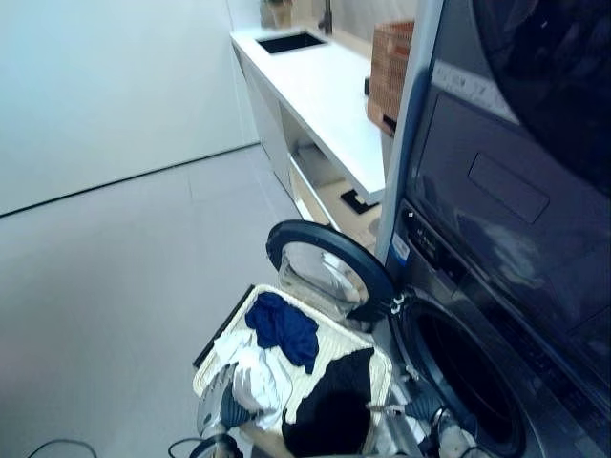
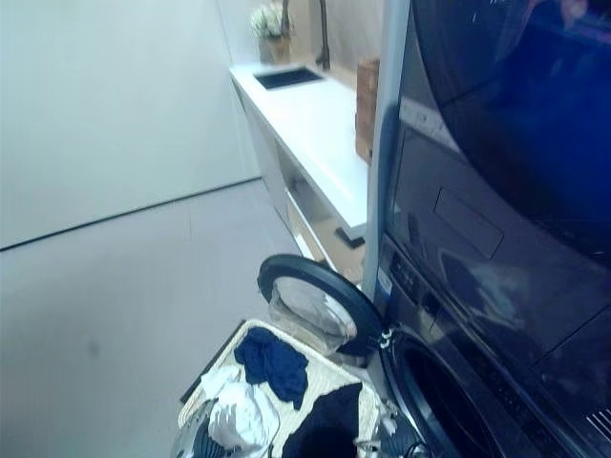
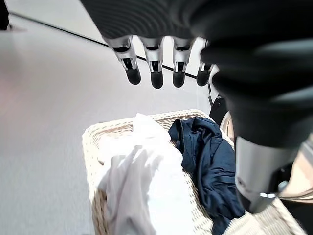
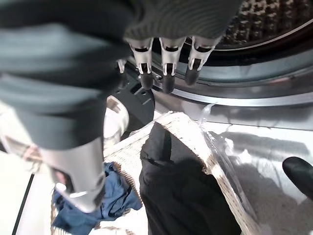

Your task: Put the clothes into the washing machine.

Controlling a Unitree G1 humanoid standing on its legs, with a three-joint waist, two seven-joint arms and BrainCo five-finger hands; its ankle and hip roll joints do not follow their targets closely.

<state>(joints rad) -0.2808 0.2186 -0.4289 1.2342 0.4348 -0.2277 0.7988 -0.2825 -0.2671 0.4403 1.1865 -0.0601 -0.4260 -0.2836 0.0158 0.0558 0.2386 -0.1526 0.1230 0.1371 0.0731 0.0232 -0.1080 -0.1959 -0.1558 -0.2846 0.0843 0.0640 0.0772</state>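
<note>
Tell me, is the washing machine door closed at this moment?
No, the round washing machine door stands swung open beside the wicker basket.

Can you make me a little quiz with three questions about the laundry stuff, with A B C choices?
1. Where is the dark blue cloth?
A. in the pale woven laundry basket
B. on the white counter
C. inside the drum

2. What colours are the clothes in the basket?
A. red, green, yellow
B. blue, white, black
C. all pink

3. How is the round door of the dark washing machine?
A. shut
C. swung open
B. taken off

Answers: 1 A, it lies between the white cloth and basket rim. 2 B, the black cloth lies beside them. 3 C, the drum opening shows.
</note>
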